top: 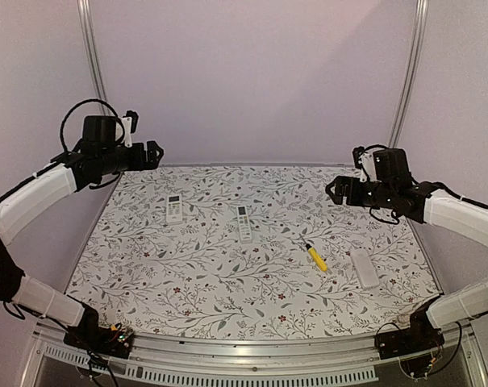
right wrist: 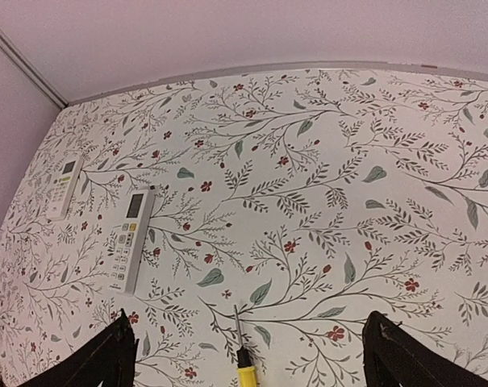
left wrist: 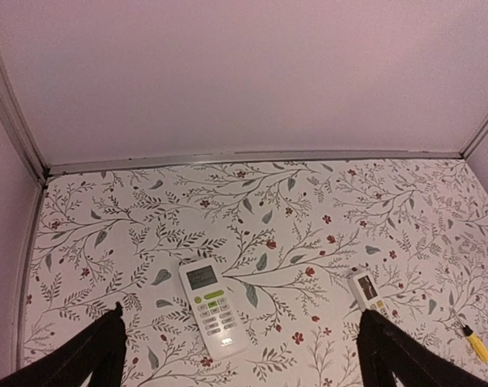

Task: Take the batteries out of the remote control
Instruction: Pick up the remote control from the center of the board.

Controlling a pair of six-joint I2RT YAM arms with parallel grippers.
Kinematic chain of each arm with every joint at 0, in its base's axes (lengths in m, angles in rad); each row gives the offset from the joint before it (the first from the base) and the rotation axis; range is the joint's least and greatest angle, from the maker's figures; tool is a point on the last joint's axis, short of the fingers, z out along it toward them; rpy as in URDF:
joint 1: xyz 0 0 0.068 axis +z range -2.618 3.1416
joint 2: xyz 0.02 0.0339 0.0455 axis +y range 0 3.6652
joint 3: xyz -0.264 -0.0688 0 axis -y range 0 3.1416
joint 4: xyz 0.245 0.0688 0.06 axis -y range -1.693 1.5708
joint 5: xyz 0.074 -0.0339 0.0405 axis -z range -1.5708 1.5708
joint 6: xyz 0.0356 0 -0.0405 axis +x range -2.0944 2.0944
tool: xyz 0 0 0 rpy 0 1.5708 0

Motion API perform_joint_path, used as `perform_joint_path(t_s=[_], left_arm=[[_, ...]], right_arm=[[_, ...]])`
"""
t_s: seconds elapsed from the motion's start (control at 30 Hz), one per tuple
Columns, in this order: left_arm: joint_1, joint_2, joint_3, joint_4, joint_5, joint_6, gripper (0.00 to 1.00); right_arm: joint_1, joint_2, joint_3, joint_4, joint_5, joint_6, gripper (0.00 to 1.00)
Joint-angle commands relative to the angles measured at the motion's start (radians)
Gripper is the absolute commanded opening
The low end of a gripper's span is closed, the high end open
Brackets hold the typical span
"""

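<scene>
Three white remote controls lie on the floral table top. One lies face up at back left. A slimmer one lies face up near the middle. A plain one lies at front right. No batteries show in any view. My left gripper hangs open, high over the back left corner. My right gripper hangs open, high over the right side. Neither holds anything.
A yellow-handled screwdriver lies between the middle remote and the right one, its thin shaft pointing to the back. Pale walls and metal frame posts close the table at the back and sides.
</scene>
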Motion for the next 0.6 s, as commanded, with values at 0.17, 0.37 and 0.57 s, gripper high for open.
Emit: perform_joint_path(t_s=[0.17,0.37,0.57], left_arm=[[0.009,-0.050,-0.038,0.019,0.101,-0.069,1.00],[0.010,-0.021,-0.026,-0.010,0.054,-0.071,1.00],[0.010,-0.042,-0.031,-0.005,0.081,-0.075,1.00]], right_arm=[[0.312,0.416,0.308,-0.096,0.217,0.133,0.90],[0.421,0.637,0.492,-0.122,0.192,0.141,0.82],[0.488,0.826,0.685,-0.193,0.203,0.153,0.79]])
